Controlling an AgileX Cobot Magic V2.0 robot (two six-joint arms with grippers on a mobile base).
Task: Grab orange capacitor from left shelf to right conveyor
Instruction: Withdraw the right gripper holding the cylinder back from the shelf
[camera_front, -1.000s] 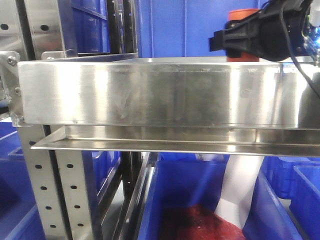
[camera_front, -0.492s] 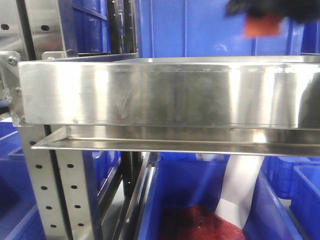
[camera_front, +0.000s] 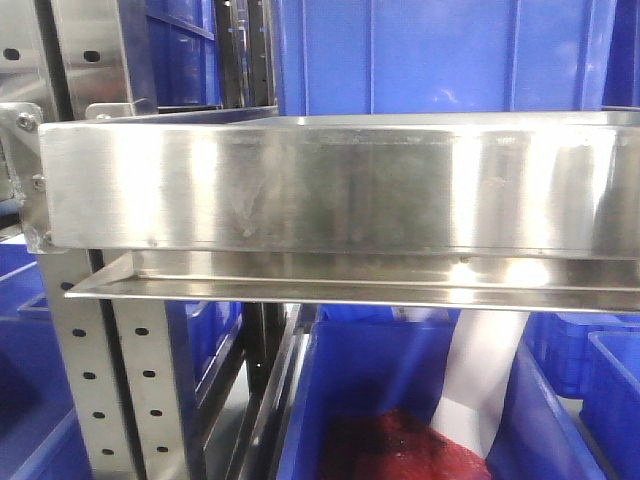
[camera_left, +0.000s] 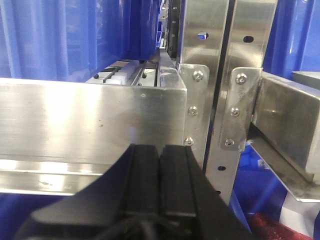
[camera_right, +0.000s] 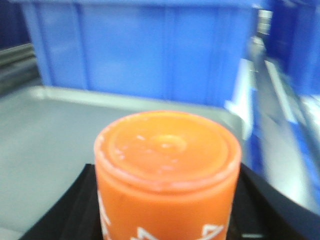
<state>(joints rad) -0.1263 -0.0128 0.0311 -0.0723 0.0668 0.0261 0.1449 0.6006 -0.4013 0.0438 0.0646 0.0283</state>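
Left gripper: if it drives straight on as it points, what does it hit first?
Most likely the shelf, at its shiny front lip. The left gripper, shut, points squarely at it. How far off the lip is, this view does not show.

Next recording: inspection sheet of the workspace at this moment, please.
Surface: left shelf, brushed steel with a shiny front lip.
Job's things: orange capacitor upright, held by the right gripper, steel tray behind; conveyor not in view.
Clutter: red material in a lower bin.
Grippers: left gripper shut, empty; right gripper shut on the capacitor.
Cables: black ones by the left gripper.
Surroundings: blue bins, perforated uprights.
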